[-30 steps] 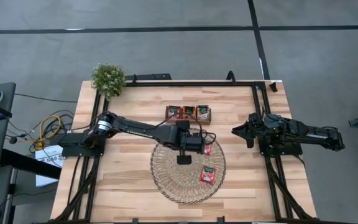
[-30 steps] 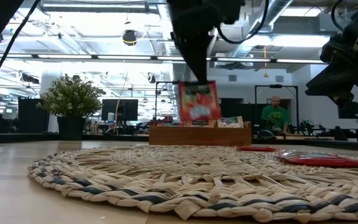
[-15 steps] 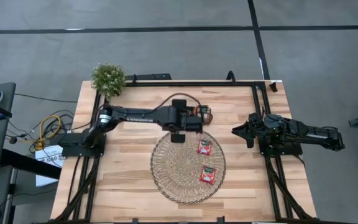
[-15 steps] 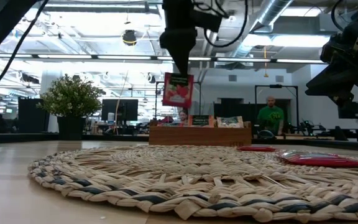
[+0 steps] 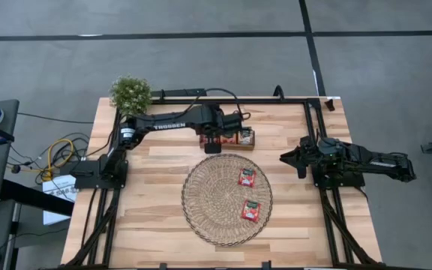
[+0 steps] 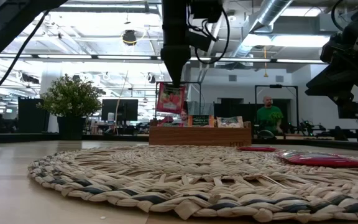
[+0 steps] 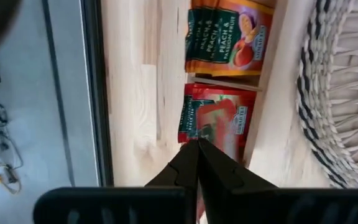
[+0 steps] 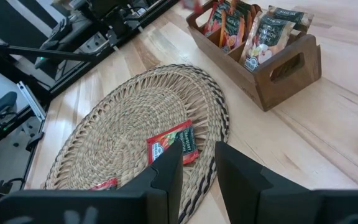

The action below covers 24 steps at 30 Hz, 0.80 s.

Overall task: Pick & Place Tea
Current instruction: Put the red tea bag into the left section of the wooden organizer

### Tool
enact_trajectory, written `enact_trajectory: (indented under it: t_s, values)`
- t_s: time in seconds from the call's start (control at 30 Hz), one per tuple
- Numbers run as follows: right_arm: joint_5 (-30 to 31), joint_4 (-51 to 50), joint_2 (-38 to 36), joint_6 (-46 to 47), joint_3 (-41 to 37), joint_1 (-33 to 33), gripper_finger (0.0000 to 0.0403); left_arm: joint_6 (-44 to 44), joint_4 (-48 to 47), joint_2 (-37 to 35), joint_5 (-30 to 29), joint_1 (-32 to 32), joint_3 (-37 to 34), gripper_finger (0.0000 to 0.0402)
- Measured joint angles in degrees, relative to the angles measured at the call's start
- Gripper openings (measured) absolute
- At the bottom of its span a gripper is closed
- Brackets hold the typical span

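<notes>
**Low view: a red sachet hangs over the wooden tray**

Low view puts the round woven mat (image 6: 185, 180) nearest, filling the foreground of the wooden table (image 5: 156, 210). On the mat lie two red tea sachets (image 5: 247, 177) (image 5: 251, 211), flat and apart from each other. Beyond the mat's far edge stands the brown wooden tray (image 6: 200, 134), with sachets upright in its slots. A small potted plant (image 5: 130, 94) sits at the table's far left corner. In the room behind, a person in a green top (image 6: 269, 117) is visible.

The left gripper (image 6: 173, 79) hangs above the left end of the tray, its fingers pressed together on the top edge of a red sachet (image 6: 170, 98), which dangles just over the tray. The left wrist view shows the same pinch, with an orange sachet (image 7: 229, 38) in the neighbouring slot.

The right gripper (image 5: 286, 158) waits at the table's right side, away from the mat, its fingers (image 8: 169, 171) slightly apart and holding nothing.
</notes>
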Motion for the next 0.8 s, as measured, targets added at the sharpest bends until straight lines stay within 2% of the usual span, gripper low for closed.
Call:
enact_trajectory:
  t_s: [0.2,0.37,0.8]
  values:
    - [0.0,0.0,0.0,0.0,0.0,0.0,0.0087,0.6,2.3,0.0,4.8,2.7,0.0,0.0]
    - [0.0,0.0,0.0,0.0,0.0,0.0,0.0087,2.0,3.1,0.0,6.0,4.4,-0.2,0.0]
    - [0.0,0.0,0.0,0.0,0.0,0.0,0.0087,4.7,9.5,0.1,6.8,5.2,-8.4,0.0]
